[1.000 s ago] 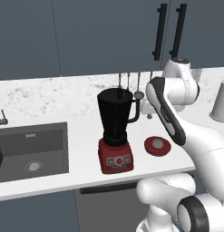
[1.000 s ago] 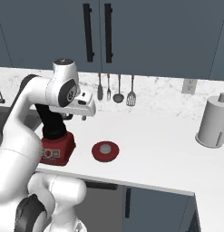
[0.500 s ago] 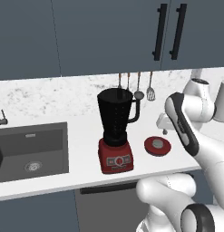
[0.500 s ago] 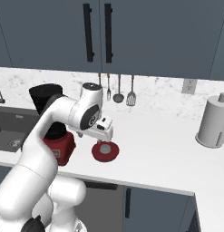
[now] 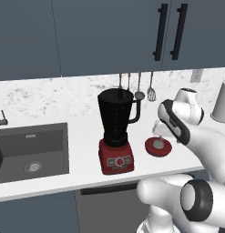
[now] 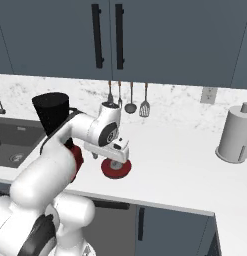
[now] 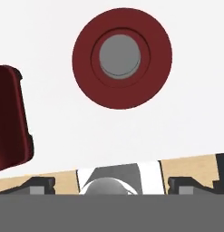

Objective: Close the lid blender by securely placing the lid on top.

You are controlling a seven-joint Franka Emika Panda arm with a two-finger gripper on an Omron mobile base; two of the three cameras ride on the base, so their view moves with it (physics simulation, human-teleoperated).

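bent forward from the base, white arm (image 6: pixel 60 150) folded at the elbow, wrist turned down. gripper (image 7: pixel 111 183) aimed straight downward, hovering in the air, jaws spread wide, nothing between the two dark fingertips (image 7: pixel 41 185).

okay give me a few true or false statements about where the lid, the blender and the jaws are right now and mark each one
1. The lid lies flat on the counter. True.
2. The lid sits on top of the blender. False: the jar's mouth is uncovered and the lid lies beside the base.
3. The gripper hovers over the lid with its jaws open. True.
4. The jaws are clamped on the lid's knob. False: they hold nothing.
5. Utensils hang on the wall behind the blender. True.
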